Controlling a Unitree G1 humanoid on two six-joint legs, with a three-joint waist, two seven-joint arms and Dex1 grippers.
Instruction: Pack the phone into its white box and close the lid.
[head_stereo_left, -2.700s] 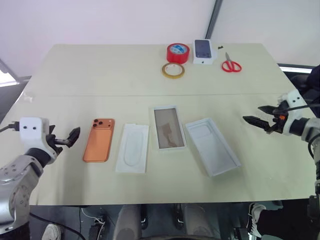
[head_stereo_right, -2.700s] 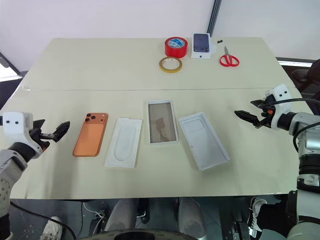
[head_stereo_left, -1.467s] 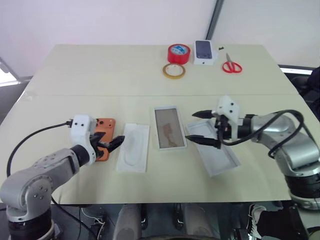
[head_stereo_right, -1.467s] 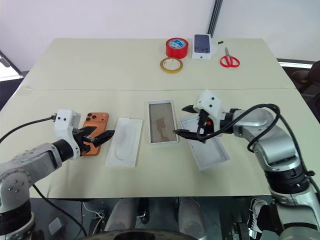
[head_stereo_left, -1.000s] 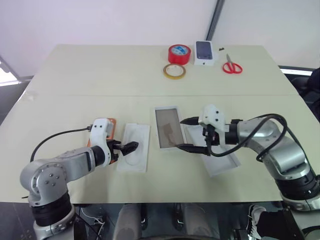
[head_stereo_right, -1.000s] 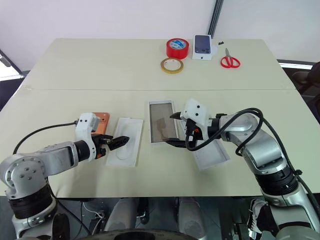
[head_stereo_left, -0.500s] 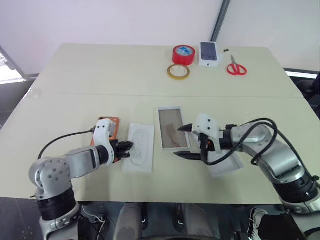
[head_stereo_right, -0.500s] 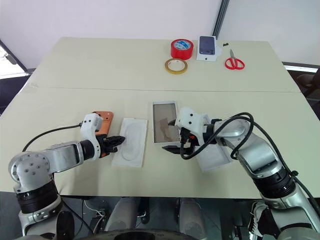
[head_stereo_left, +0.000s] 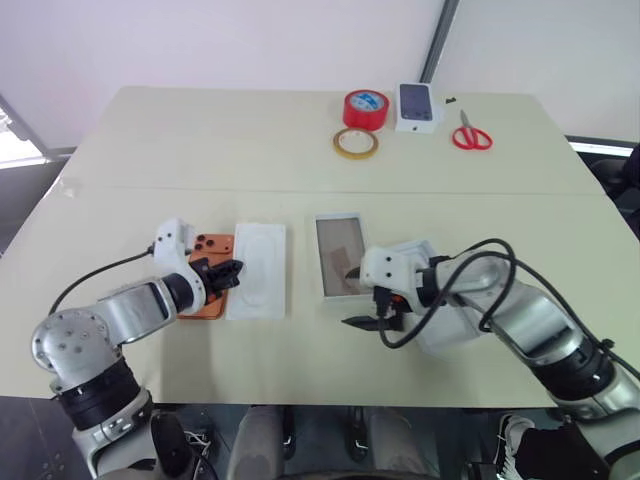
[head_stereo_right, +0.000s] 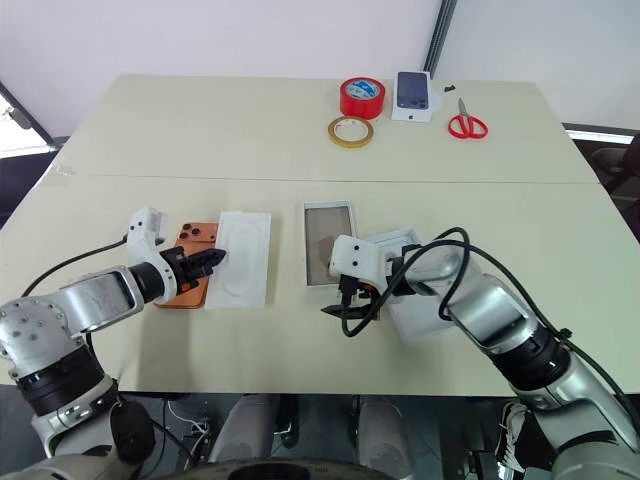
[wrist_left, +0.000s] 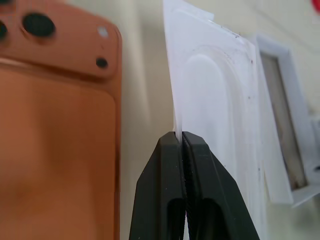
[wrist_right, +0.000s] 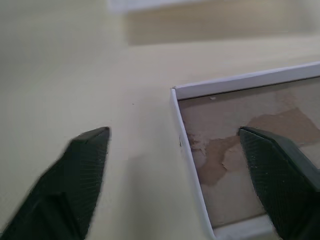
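Observation:
The orange phone (head_stereo_left: 203, 303) lies flat at the table's left, camera block (wrist_left: 37, 25) toward the far side. Beside it lies a flat white moulded insert (head_stereo_left: 257, 284). My left gripper (head_stereo_left: 232, 269) is shut on that insert's edge (wrist_left: 176, 120), next to the phone. The white box (head_stereo_left: 340, 268), a shallow tray with a brownish floor, sits at the centre. My right gripper (head_stereo_left: 352, 297) is open at its near end, one finger (wrist_right: 80, 170) outside the wall (wrist_right: 187, 145) and one finger (wrist_right: 280, 175) over the floor. The lid (head_stereo_left: 445, 335) lies to the box's right, partly under my right arm.
At the far side stand a red tape roll (head_stereo_left: 365, 107), a yellow tape ring (head_stereo_left: 355, 143), a small white box with a phone picture (head_stereo_left: 418, 105) and red scissors (head_stereo_left: 465, 132). A seam crosses the table's middle (head_stereo_left: 150, 188).
My left gripper closed on the white insert and pulled it left, closer to the phone. My right gripper came down to the white box's near end, its fingers narrowing.

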